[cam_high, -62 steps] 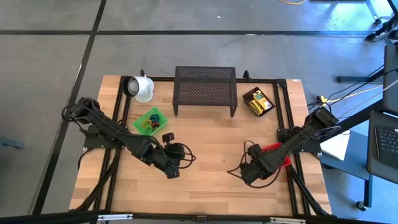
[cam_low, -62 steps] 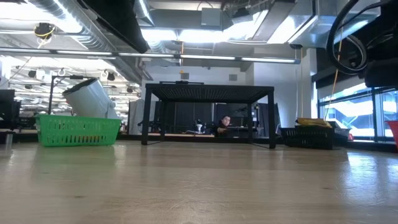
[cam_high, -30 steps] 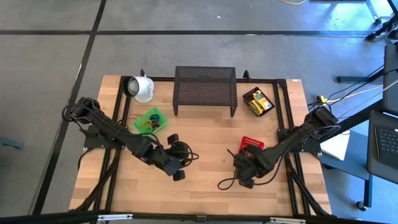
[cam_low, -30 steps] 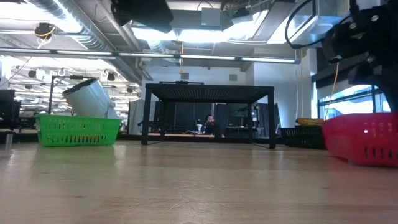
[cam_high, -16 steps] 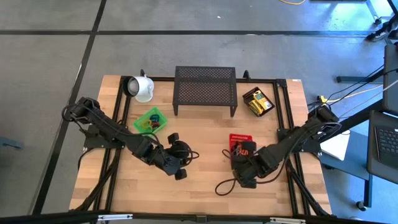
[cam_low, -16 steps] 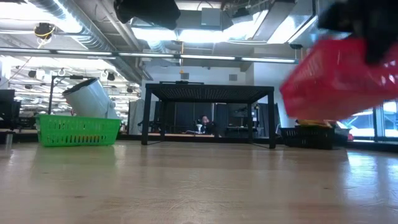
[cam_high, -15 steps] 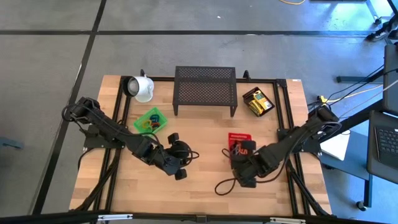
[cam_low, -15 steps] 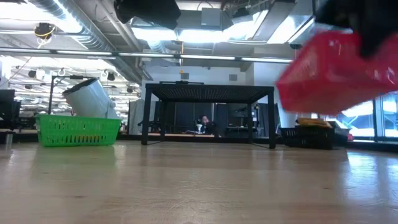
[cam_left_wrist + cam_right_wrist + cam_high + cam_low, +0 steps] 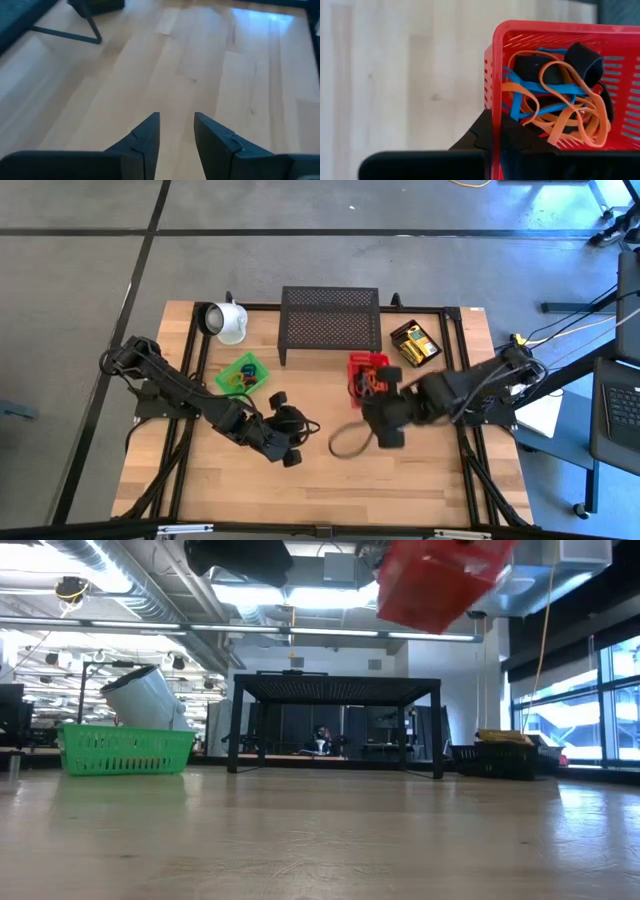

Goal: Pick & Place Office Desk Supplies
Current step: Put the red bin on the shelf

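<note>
A red mesh basket (image 9: 362, 374) with orange, blue and black loops (image 9: 555, 95) in it hangs in the air in front of the black mesh shelf (image 9: 330, 325). The low view shows it high up and tilted (image 9: 440, 578). My right gripper (image 9: 368, 395) is shut on it. My left gripper (image 9: 287, 452) is open and empty over bare table at centre left; its fingers show apart in the left wrist view (image 9: 176, 131). A green basket (image 9: 242, 374) with loops stands on the table at the left. A black tray (image 9: 415, 343) with yellow boxes stands at the far right. My right gripper pinches one side wall of the red basket at its rim (image 9: 494, 107), one finger (image 9: 482, 131) outside and one finger (image 9: 520, 140) inside. The basket is lifted clear of the table and tilted, with the loops lying on its bottom.
A white mug (image 9: 228, 322) lies on its side at the far left corner. The black mesh shelf stands on thin legs at the far middle. Bare wood (image 9: 330, 480) lies along the near half of the table. A person shows in the room behind, under the shelf (image 9: 322, 737).
My right gripper has taken the red basket from the table's right side, raised it and carried it toward the left and the far edge, to just in front of the shelf. The basket stood on the table a second ago; now it hangs clear and tilted.
</note>
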Robot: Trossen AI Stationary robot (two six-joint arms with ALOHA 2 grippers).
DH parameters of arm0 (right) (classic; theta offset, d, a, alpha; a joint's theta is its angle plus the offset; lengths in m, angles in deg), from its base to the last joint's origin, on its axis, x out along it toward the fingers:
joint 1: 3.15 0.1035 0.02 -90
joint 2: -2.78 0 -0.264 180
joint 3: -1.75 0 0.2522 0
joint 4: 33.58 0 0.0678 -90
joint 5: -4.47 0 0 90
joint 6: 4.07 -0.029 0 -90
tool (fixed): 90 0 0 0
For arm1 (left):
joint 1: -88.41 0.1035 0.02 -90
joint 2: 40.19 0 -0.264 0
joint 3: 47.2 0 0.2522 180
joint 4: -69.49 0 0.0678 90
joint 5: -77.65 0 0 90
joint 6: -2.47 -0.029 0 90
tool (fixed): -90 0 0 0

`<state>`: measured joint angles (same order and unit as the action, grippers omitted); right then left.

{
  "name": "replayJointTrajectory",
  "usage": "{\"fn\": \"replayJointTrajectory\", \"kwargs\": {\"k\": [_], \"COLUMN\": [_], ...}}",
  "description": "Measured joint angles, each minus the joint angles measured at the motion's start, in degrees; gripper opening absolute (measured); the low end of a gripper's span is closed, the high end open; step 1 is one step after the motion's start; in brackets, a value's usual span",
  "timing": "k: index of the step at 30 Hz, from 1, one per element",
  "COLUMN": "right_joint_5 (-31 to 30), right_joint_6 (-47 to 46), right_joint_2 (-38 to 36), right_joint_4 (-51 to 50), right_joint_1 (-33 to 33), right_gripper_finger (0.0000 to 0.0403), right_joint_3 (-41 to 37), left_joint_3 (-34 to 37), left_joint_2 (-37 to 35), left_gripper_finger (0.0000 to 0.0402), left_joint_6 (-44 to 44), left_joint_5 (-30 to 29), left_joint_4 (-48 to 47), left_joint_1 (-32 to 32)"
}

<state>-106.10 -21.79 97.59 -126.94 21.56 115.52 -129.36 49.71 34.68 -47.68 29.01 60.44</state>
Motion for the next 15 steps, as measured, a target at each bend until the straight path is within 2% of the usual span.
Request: {"fn": "replayJointTrajectory", "kwargs": {"k": [6,11,15], "right_joint_5": [0.6,3.2,4.2], "right_joint_6": [10.4,19.2,22.6], "right_joint_2": [0.0,0.0,0.0], "right_joint_4": [-0.4,0.6,2.5], "right_joint_1": [-10.7,-20.0,-25.5], "right_gripper_finger": [0.0010,0.0010,0.0010], "right_joint_3": [1.4,1.4,1.4], "left_joint_3": [0.0,0.0,0.0], "left_joint_2": [0.0,0.0,0.0], "left_gripper_finger": [0.0114,0.0114,0.0114], "left_joint_6": [0.0,0.0,0.0], "left_joint_5": [-4.5,-4.7,-4.7], "left_joint_4": [0.0,0.0,0.0], "left_joint_1": [0.0,0.0,0.0]}}
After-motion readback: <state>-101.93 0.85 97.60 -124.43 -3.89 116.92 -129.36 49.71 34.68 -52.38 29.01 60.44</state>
